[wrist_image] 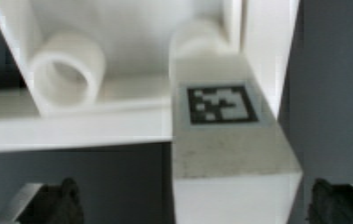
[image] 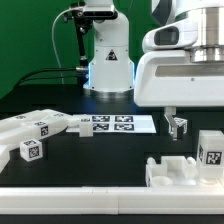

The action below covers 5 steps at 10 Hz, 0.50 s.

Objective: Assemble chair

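Observation:
The chair is in loose white tagged pieces. Several lie at the exterior view's left [image: 30, 135]. A blocky piece [image: 180, 168] with an upright tagged block [image: 210, 150] sits at the front right. My gripper [image: 178, 126] hangs open just above and behind that right piece and holds nothing. In the wrist view a white bar with a square tag [wrist_image: 217, 103] runs between my two dark fingertips [wrist_image: 48, 200], which stand wide apart on either side of it. My gripper [wrist_image: 194, 205] does not touch it. A rounded peg or socket [wrist_image: 63, 75] shows beside the bar.
The marker board [image: 110, 124] lies flat in the middle of the black table. The robot's white base [image: 108, 60] stands behind it. A white ledge [image: 60, 205] runs along the table's front edge.

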Available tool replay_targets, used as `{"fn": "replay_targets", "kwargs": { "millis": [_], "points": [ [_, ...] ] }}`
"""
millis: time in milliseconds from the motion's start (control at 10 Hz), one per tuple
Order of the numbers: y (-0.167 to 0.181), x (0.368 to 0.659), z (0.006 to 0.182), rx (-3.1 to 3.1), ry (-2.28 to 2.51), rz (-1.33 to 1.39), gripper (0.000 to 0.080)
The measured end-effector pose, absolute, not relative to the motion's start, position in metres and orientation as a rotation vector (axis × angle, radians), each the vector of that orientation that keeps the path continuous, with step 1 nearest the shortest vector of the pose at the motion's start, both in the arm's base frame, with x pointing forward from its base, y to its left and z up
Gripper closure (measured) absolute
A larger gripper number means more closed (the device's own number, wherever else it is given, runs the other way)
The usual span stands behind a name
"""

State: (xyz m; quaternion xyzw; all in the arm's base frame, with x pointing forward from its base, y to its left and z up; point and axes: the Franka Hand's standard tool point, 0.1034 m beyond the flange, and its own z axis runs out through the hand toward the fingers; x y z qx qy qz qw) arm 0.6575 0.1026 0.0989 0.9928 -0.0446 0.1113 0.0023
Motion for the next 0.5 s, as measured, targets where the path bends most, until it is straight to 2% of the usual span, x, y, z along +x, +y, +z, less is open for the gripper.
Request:
{"fn": "replay_targets", "kwargs": {
  "millis": [100,300,500],
  "points": [
    [0.099,0.664,0.099,3.115,-0.147,0.301,0.0154],
    [0.100,0.656,0.086,3.112,-0.172,0.101,0.0151],
    [0.103,0.664,0.084,3.141,-0.295,0.119,0.0151]
  ]
}}
